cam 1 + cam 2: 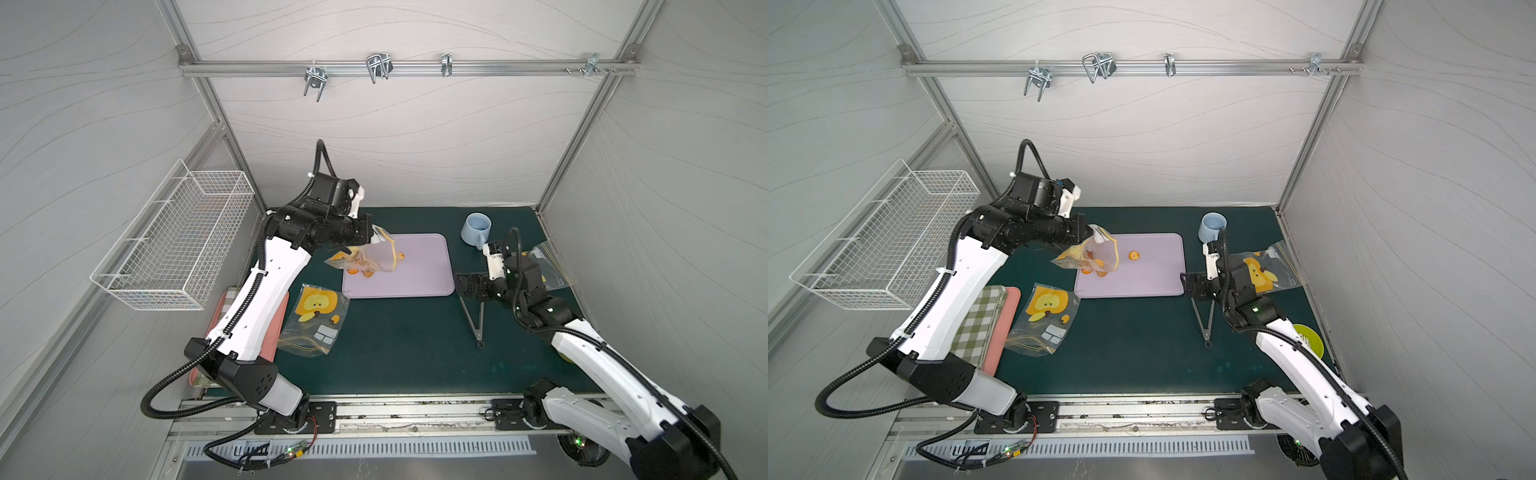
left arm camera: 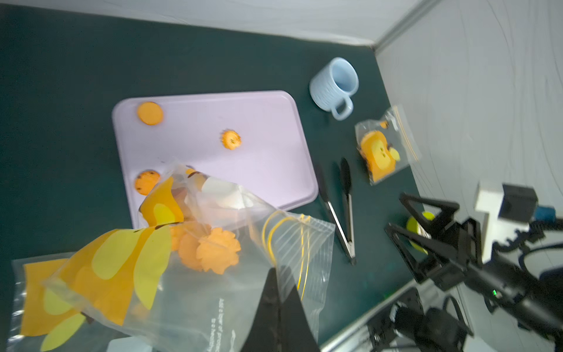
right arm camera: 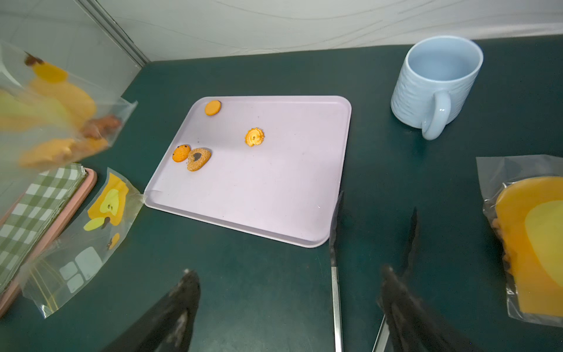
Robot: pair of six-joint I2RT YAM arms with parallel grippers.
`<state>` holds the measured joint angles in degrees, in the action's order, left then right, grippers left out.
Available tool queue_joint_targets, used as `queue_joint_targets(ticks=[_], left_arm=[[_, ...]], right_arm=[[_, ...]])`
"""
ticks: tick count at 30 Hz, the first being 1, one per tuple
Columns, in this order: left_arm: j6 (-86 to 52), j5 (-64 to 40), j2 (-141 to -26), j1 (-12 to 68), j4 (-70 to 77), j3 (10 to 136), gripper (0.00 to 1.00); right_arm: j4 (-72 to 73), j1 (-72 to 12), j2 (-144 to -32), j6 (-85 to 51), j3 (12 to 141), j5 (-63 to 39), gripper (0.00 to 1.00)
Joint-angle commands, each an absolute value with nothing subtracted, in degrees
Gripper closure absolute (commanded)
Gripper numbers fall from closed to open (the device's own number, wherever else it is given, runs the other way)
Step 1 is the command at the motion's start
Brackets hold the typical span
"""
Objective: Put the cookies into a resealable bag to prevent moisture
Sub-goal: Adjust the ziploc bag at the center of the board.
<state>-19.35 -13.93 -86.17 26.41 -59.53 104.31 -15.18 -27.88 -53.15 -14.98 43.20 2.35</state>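
Note:
My left gripper [image 2: 280, 271] is shut on the zip edge of a clear resealable bag [image 2: 213, 289] with orange and yellow print. It holds the bag in the air over the near-left corner of the lilac tray [image 1: 415, 286]. Several orange cookies [image 2: 217, 250] lie inside the bag [image 1: 374, 259]. Several more cookies rest on the tray [image 3: 274, 189]: a round one [image 3: 212, 108], a swirl [image 3: 254, 137], a chip one [image 3: 181, 153] and a brown ring [image 3: 198, 159]. My right gripper [image 3: 289, 272] stands open just right of the tray, above the metal tongs [image 3: 335, 243] lying on the mat.
A pale blue mug [image 1: 476, 230] stands behind the right gripper [image 1: 465, 284]. A filled printed bag [image 1: 1262, 270] lies at the far right, an empty one [image 1: 316, 320] left of the tray's front. A checked cloth on a pink board [image 1: 988, 324], a wire basket [image 1: 174, 249] and a green dish [image 1: 1310, 338] flank the mat.

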Motion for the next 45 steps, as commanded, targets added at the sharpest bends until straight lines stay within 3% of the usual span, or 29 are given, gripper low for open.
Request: queue_joint_targets(ticks=[1, 4, 11, 17, 22, 30, 36, 45], left_arm=[[-21.29, -19.1, -83.54, 29.99, -57.4, 100.1, 1.0], [-22.26, -23.26, -82.72, 30.47, -53.22, 93.35, 1.0], [-18.43, -21.78, -87.62, 30.52, -46.14, 79.87, 1.0], [-15.66, -16.84, -91.67, 30.47, -48.12, 80.57, 1.0], [-13.6, -11.77, -91.34, 30.26, -49.71, 81.56, 1.0], [-7.36, -19.85, -90.0, 30.17, -45.58, 81.11, 1.0], [-1.1, -30.51, -90.19, 30.08, -42.81, 81.99, 1.0], [2.53, -32.45, -94.22, 29.0, -44.54, 85.31, 1.0]], right_arm=[[-14.51, -27.6, -49.22, -13.95, 40.87, 5.16, 0.08], [-14.51, -27.6, -48.08, -14.11, 39.71, 5.38, 0.08], [-10.3, -27.6, -48.51, -13.3, 35.81, -0.5, 0.06], [-3.13, -27.68, -50.11, -5.06, 32.11, -23.65, 0.12], [2.46, -27.77, -55.51, -0.87, 31.76, -33.48, 0.15], [13.91, -24.26, -72.8, 4.31, 37.87, -51.84, 0.15], [11.93, -21.78, -79.63, 9.04, 42.09, -58.65, 0.15], [12.17, -21.54, -85.42, 12.41, 45.27, -62.12, 0.23]])
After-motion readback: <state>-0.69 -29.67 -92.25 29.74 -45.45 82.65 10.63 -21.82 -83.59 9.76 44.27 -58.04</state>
